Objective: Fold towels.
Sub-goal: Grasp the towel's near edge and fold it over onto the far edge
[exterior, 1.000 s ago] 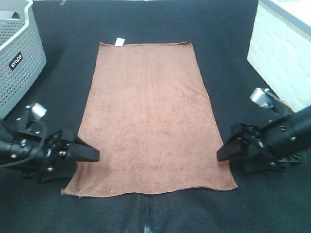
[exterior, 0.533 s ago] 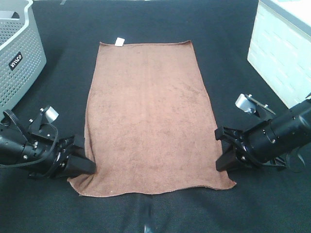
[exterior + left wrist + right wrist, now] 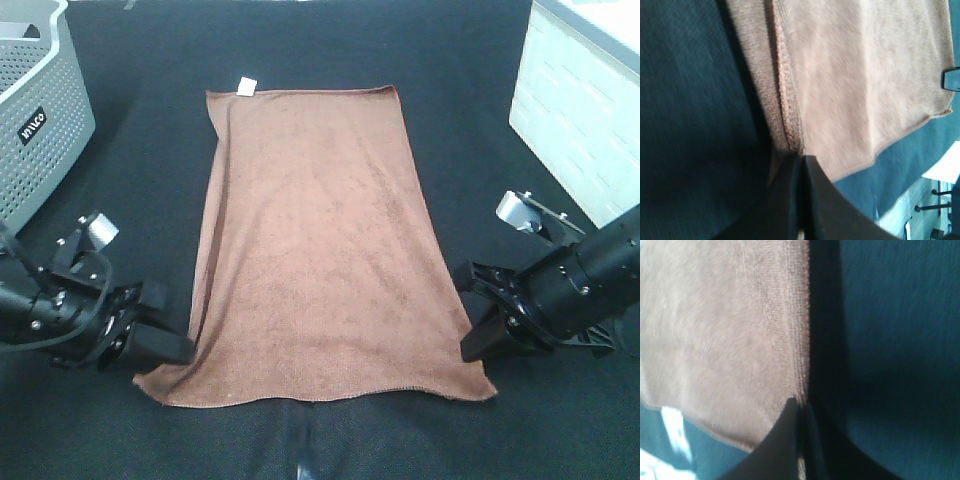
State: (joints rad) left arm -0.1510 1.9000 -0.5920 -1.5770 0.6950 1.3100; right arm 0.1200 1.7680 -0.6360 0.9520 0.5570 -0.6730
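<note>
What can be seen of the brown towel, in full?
The towel is reddish-brown, plain, rectangular, with a soft fuzzy pile and stitched hems. A small white tag sits on its far short edge. It lies spread on the black table cover, puckered along its left side. The left gripper and right gripper are shut on its long edges near the near corners.

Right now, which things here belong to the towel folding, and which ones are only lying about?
Belong to the job: brown towel; left pincer and right pincer, both shut on its side edges.
Only lying about: grey perforated basket; white brick-patterned block.
</note>
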